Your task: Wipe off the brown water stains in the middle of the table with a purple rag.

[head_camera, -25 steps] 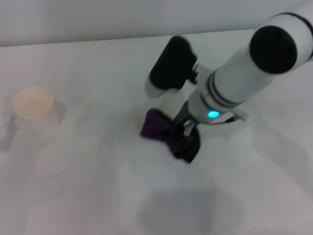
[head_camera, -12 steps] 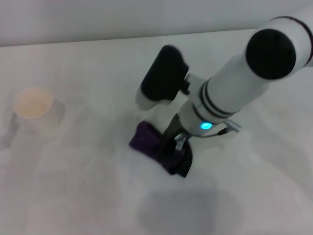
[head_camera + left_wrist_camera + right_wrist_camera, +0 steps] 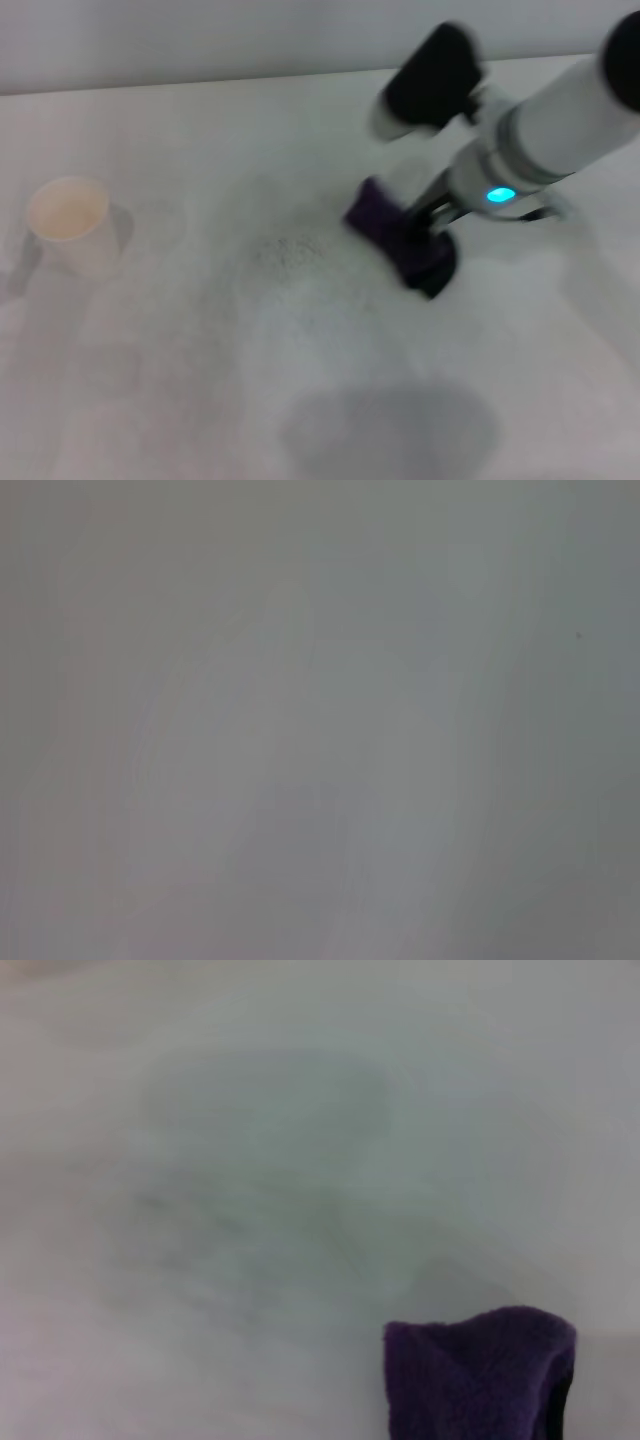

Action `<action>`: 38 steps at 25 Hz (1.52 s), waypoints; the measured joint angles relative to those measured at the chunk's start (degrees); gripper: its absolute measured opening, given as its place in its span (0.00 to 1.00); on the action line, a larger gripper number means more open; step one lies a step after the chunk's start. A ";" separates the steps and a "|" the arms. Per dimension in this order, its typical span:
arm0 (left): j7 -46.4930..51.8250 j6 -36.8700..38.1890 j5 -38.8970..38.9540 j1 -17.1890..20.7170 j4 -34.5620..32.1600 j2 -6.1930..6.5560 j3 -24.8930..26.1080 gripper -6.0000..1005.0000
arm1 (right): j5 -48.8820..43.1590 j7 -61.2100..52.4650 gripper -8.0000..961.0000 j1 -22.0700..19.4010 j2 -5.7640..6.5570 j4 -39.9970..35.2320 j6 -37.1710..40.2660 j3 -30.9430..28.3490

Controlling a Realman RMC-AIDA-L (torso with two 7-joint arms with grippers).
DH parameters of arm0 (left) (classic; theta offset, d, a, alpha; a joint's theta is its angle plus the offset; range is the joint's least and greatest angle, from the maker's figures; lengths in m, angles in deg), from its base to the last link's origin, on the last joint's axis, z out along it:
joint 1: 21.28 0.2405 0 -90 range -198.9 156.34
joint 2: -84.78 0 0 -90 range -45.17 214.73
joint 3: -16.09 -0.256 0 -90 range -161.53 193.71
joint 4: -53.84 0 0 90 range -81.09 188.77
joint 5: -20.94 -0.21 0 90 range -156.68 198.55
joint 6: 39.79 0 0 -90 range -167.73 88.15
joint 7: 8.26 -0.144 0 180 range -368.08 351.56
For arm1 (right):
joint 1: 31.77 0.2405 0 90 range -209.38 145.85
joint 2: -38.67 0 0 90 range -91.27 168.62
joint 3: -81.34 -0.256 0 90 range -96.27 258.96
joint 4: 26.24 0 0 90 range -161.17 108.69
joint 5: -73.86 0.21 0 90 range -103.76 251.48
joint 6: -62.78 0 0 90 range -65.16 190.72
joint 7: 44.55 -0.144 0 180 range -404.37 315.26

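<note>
The purple rag [image 3: 388,228] lies bunched on the white table [image 3: 180,380], right of the middle. My right gripper [image 3: 427,226] is shut on it from above and presses it onto the tabletop. The rag's edge also shows in the right wrist view [image 3: 480,1375], against bare white surface. No tan blotch of brown water stain shows in any view. Only a faint grey speckled smudge [image 3: 290,250] lies to the left of the rag. My left gripper is out of view; its wrist view shows only plain tabletop.
A paper cup [image 3: 68,222] stands upright at the left of the table. The table's far edge [image 3: 250,78] meets a pale wall. A soft grey shadow [image 3: 385,425] lies on the near middle of the tabletop.
My right gripper first slid the rag left and toward me, then swept it right and away, uncovering the grey speckled smudge.
</note>
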 joint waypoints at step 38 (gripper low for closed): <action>-0.01 0.01 0.70 -0.43 -0.70 -0.01 0.00 0.89 | 35.24 31.03 0.54 -7.83 0.09 3.02 1.41 -33.22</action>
